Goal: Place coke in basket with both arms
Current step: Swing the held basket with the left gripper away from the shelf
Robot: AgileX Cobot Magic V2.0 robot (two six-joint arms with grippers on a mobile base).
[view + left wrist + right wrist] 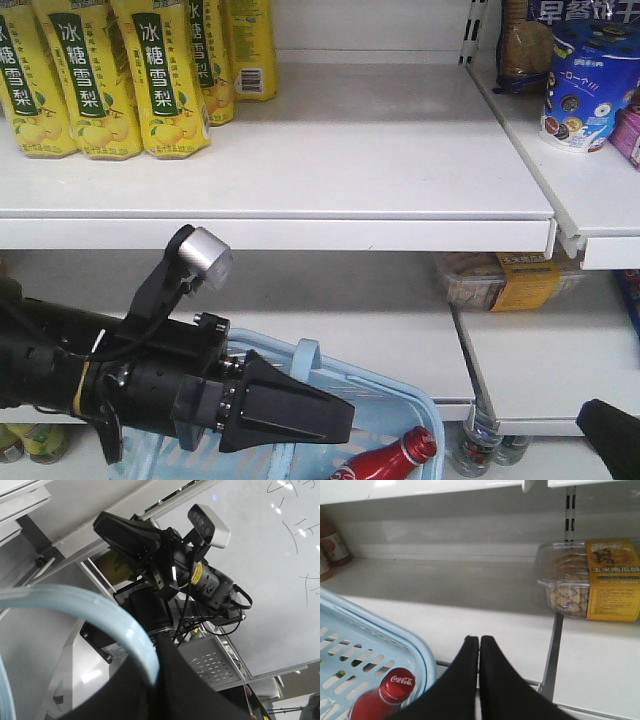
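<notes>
Two hands, one bottle. The coke (395, 692) lies tilted inside the basket (427, 656) with its cap near the rim. The right hand (479, 645), fingers pressed together and empty, hangs just outside that rim. The left hand (170, 692) sits against a pale blue curve of the basket, probably to steady it. It grips the rim.

The coke (388, 460) lies in the basket (420, 408), at its 5 o'clock corner. The gripper (345, 418) sits at 9 o'clock of the cap (above the basket). A snack box (510, 281) rests on the shelf (400, 330) at 1 o'clock.
</notes>
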